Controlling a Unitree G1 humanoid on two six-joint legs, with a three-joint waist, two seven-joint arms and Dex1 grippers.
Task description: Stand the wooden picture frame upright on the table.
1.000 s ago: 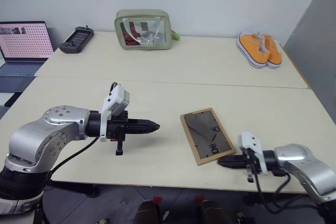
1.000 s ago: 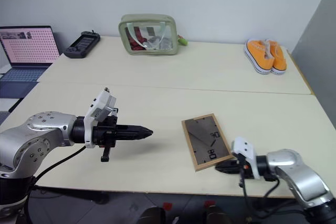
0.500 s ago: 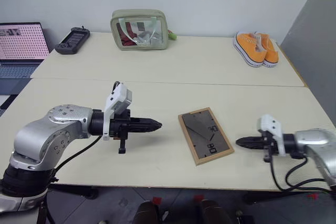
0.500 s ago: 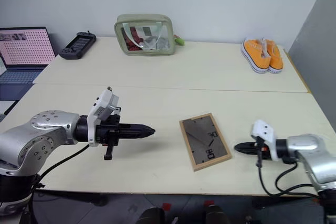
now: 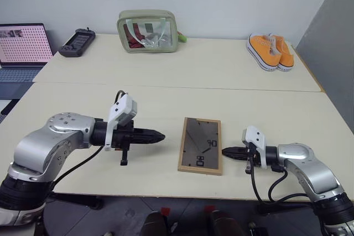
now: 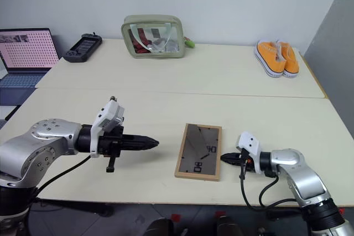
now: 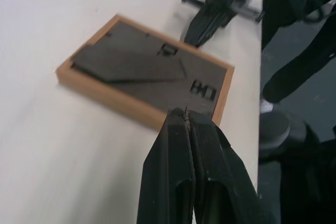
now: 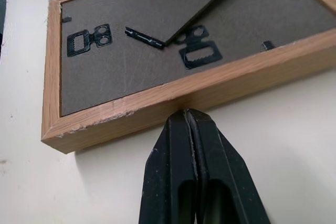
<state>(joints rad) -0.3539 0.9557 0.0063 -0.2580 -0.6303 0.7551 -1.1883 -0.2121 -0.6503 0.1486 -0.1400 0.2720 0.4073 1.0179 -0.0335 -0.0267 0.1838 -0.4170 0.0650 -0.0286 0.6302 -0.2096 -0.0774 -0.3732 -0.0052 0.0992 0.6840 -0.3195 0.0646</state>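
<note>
The wooden picture frame [image 5: 200, 146] lies flat on the table [image 5: 166, 100], dark back upward, its prop leg [image 8: 184, 3] folded against the back. My right gripper [image 5: 224, 151] is shut, and its tips rest against the middle of the frame's right long edge [image 8: 210, 90]. My left gripper [image 5: 161, 135] is shut too. It hovers well above the table a short gap to the left of the frame [image 7: 142, 72], pointing at it. The left wrist view also catches the right gripper [image 7: 202, 24] beyond the frame.
At the back of the table stand a green see-through pouch [image 5: 147, 30], a pair of orange shoes [image 5: 270, 51], a black handheld console [image 5: 77, 42] and an open laptop [image 5: 22, 45]. A grey panel [image 5: 332, 53] rises on the right. The table's front edge runs just below the frame.
The right gripper swung out to the right, then came back left against the frame's edge. The frame has turned straighter and slid a little left. The left gripper dipped slightly.
</note>
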